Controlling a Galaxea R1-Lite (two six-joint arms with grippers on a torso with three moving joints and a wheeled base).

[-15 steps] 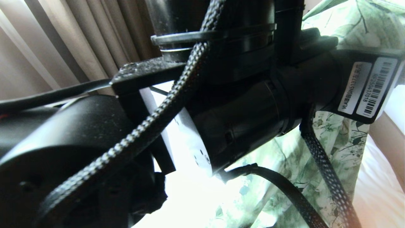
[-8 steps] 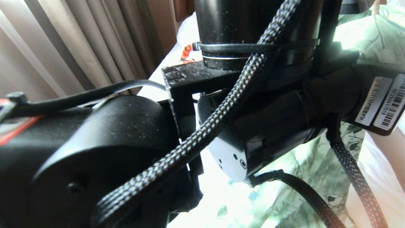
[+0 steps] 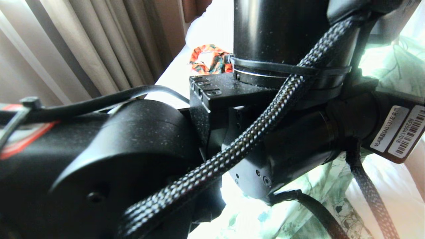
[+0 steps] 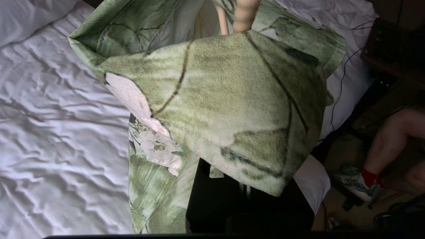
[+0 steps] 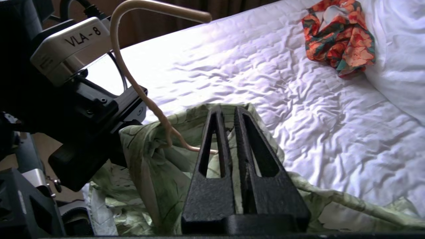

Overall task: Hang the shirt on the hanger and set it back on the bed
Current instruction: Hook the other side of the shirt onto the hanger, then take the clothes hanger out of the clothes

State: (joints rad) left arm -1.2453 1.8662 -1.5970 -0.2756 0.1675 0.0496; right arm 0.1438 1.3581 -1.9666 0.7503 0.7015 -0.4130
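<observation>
On my far left hang beige curtains [image 3: 83, 43]. My own black arms and braided cables crowd most of the head view in front of them.

My left jaws are buried under the shirt [image 4: 232, 99]. Its green leaf-print cloth is draped right over them, so I cannot see them, but they are closed on something. I cannot tell what they pinch under the fabric. The shirt is held up off the bed [image 4: 49, 116], whose wrinkled white sheet spreads out beneath and beside it.

The hanger [image 5: 159, 7] rises out of the bunched collar next to my left wrist. Its cream hook curls over the top and its wire runs down into the cloth.

Further along come my right jaws, just beside the shirt and near where the wire goes into it. They stand a narrow slit apart and nothing is caught between them. The wire reaches the outer side of one finger [image 5: 212, 172], and I cannot tell whether it touches.

Beyond, towards the pillow [image 5: 398, 66], an orange-and-green garment [image 5: 338, 36] lies crumpled on the sheet, well apart from the shirt.

In the left wrist view a person's bare leg [image 4: 388, 139], with a red sock and a sneaker, shows on the floor beside the bed.
</observation>
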